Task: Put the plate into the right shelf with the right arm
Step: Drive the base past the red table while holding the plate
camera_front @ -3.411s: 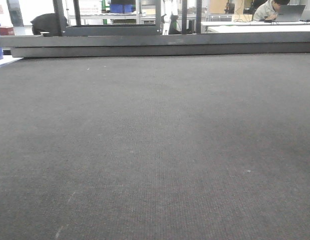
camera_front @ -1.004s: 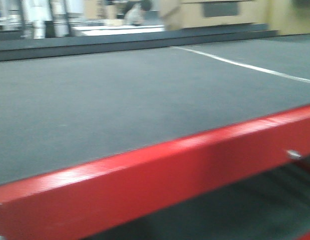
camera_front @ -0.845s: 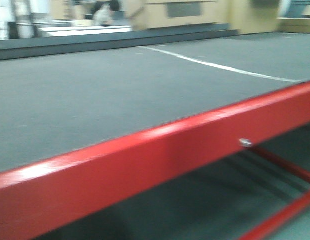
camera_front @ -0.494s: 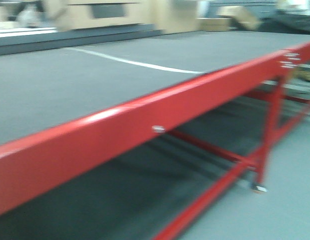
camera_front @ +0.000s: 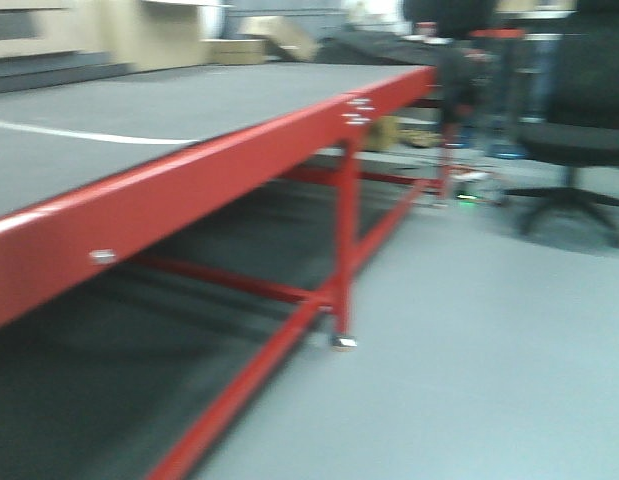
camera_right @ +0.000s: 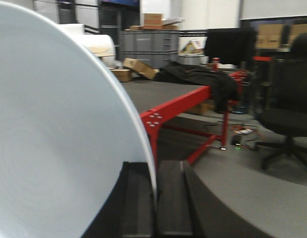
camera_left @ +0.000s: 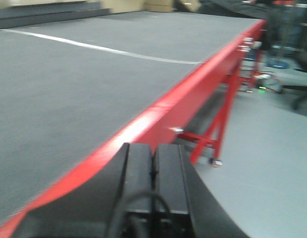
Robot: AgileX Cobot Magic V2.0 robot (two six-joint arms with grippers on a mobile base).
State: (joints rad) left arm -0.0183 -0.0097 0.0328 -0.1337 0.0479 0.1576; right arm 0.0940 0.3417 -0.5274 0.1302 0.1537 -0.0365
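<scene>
The right pincer [camera_right: 155, 171] was clamped on the rim of the plate [camera_right: 54, 139], held upright on edge. The left pincer [camera_left: 153, 148] was closed, empty, beside the red-framed surface [camera_left: 163, 111].

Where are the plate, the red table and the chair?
Plate [camera_right: 54, 139]: right wrist view, its white face.
Red table [camera_front: 189, 185]: front view, its side beam.
Chair [camera_front: 579, 140]: front view, its seat.
</scene>
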